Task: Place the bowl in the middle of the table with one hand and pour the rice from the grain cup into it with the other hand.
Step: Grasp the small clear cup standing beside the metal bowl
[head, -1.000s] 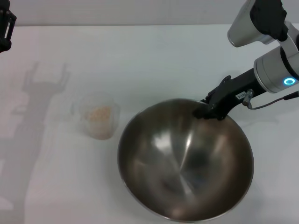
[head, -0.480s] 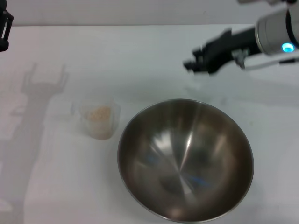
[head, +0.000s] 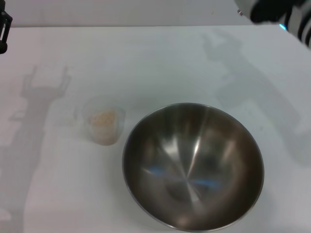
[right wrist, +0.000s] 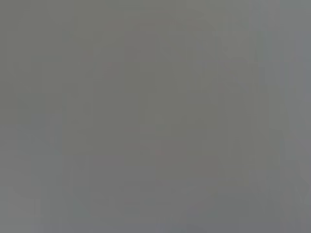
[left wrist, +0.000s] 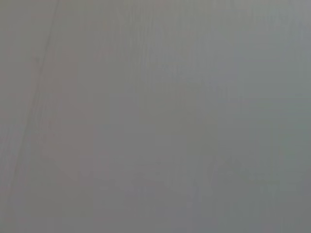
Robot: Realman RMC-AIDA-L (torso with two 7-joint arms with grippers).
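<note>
- My right gripper (head: 272,12): far right corner of the head view, lifted well clear of everything; only a dark, cut-off part shows, so I cannot tell how its fingers stand.
- My left gripper (head: 4,29): far left edge, a dark sliver; finger state cannot be told either.
- Bowl (head: 193,165): upright on the table (head: 146,58), near side, right of centre, inside empty and shiny.
- Grain cup (head: 103,124): upright, just left of the bowl, not touching it.
- Rice (head: 103,118): a pale mound inside the cup.
- Both wrist views: plain grey only; every item above appears in the head view alone.
</note>
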